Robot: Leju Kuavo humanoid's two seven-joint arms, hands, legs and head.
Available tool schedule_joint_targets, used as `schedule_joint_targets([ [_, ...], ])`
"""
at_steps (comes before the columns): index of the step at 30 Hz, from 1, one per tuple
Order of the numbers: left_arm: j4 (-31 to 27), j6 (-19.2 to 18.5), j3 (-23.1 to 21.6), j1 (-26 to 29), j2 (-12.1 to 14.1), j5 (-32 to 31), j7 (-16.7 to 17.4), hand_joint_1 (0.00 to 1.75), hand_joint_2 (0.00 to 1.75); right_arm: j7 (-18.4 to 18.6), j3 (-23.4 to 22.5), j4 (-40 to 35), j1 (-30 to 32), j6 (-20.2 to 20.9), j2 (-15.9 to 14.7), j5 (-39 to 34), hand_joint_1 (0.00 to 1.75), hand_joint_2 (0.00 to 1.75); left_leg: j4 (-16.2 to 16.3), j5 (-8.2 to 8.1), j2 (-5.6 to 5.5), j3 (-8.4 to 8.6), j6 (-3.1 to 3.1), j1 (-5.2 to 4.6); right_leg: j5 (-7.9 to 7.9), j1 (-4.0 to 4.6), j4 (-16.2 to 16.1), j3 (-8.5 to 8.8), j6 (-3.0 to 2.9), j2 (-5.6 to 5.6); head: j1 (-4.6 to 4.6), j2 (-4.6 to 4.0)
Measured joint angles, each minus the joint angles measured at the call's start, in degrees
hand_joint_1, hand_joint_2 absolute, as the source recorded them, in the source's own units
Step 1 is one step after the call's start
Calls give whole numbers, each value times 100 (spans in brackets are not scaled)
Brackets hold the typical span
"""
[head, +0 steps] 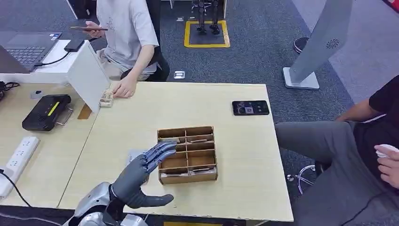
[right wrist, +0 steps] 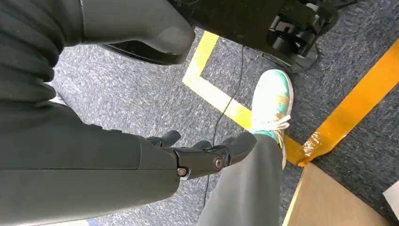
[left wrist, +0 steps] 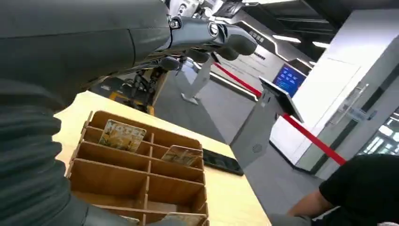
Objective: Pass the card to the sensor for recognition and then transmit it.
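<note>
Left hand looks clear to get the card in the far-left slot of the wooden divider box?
Probably yes. The left hand is open, its fingertips over the middle of the left column of the wooden divider box. The card stands upright in the far-left slot, with nothing above it.

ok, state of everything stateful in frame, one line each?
left hand: empty, fingers apart, reaching over the middle of the box's left side
right hand: hanging over the floor, holding nothing
wooden divider box: open-topped, cards standing in some compartments
smartphone: flat on the table, screen lit
laptop: open
</note>
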Motion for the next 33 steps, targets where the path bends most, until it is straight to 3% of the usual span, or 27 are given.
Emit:
schedule_joint_targets([
  [3,-118,407,-11,68,63,-312,42,0,175,37,101,0,-5,4,-24,-103,0,175,0,2,-1,-1,0,0,0,0,1,1,0,-1,0,0],
  [7,-216,577,-72,106,151,-549,24,0,175,107,267,0,-16,59,-50,-214,0,175,0,2,-1,-1,1,0,0,0,1,1,0,-2,0,0],
  [9,-185,746,-171,80,225,-1256,285,0,175,166,381,-4,-41,94,-66,-253,0,175,0,2,-1,-1,1,-1,0,0,0,0,0,-1,0,0],
  [12,132,1209,-372,-115,284,-2896,1138,0,175,297,568,-31,-102,114,-83,-326,0,175,1,3,-2,0,1,-1,1,0,0,0,1,-3,0,0],
  [13,230,1272,-440,-173,319,-3168,1338,0,175,313,614,-31,-126,127,-85,-352,0,175,1,3,0,0,1,-1,3,0,0,0,-1,-1,-2,0],
  [20,707,1392,-688,-380,310,-3473,1932,0,175,378,861,-59,-154,66,-113,-551,0,175,1,4,0,1,1,-1,4,0,0,0,-1,0,-2,0],
  [33,982,1110,-894,-376,210,-3313,2026,0,175,474,1136,-94,-155,48,-135,-791,0,175,1,4,-1,-1,1,-1,4,0,0,-1,-1,-1,0,0],
])
